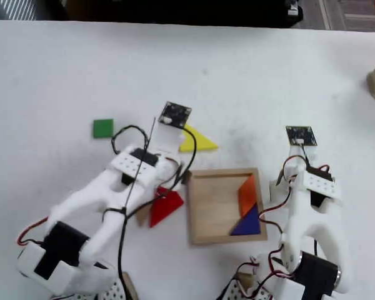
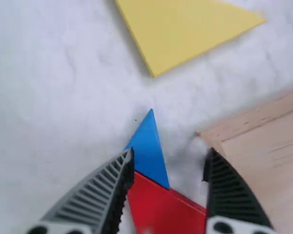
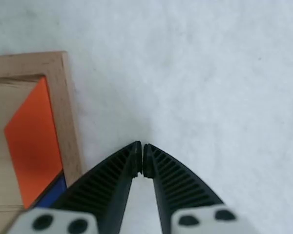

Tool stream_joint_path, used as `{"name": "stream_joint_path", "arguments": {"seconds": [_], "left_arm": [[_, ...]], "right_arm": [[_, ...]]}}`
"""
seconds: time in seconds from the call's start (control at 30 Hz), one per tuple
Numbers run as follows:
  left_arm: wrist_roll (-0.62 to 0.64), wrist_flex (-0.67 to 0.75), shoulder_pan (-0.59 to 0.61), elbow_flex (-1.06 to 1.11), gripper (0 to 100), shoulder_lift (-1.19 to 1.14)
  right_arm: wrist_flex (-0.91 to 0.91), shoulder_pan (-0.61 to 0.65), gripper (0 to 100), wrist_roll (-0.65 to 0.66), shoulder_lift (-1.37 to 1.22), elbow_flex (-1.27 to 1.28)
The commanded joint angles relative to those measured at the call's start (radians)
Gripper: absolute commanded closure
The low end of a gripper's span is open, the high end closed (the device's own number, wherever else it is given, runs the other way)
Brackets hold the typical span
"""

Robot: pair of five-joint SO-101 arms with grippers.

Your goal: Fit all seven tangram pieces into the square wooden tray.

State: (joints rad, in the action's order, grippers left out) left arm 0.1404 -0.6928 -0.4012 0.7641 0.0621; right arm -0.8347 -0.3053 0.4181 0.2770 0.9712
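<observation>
The left jaws stand released, wide apart and holding nothing. Between them lies a small blue triangle (image 2: 149, 146), its tip pointing away from the arm. Its wide end meets a red triangle (image 2: 161, 209) and seems to lie over the edge of it. One jaw is just beside the corner of the tray (image 2: 263, 141); whether it touches the wood cannot be told. A little further out on the counter (image 2: 53, 87) lies a yellow triangle (image 2: 180, 29).

The right jaws are clenched on nothing, tip against tip. They hang over the bare counter just beside the tray's outer rim, on the side where an orange piece (image 3: 31, 141) sits inside.

The step in hand appears to be the picking of the blue triangle. The task is far from finished: the tray holds the orange piece and a dark blue piece (image 1: 249, 222). The red and yellow triangles and a green square (image 1: 103, 128), well apart, wait outside.

The next move probably calls for a low, careful closing on the thin blue triangle alone, without dragging the red one or knocking the tray.
</observation>
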Motion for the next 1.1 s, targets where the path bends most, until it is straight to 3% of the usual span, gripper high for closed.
{"name": "stream_joint_path", "arguments": {"seconds": [0.0, 0.4, 0.73, 1.07], "left_arm": [[-0.015, -0.043, -0.005, -0.043, 70, 0.002], [-0.078, -0.023, 0.108, -0.083, 67, -0.018], [-0.080, -0.112, 0.084, -0.196, 67, -0.140], [-0.132, -0.115, 0.071, -0.226, 67, -0.163]], "right_arm": [[0.013, 0.004, 98.1, 0.014, 0.036, -0.002], [0.013, -0.016, 98.1, 0.014, 0.038, -0.002], [0.013, -0.016, 98.1, 0.014, 0.036, -0.002], [0.013, -0.016, 98.1, 0.011, 0.036, -0.002]]}}
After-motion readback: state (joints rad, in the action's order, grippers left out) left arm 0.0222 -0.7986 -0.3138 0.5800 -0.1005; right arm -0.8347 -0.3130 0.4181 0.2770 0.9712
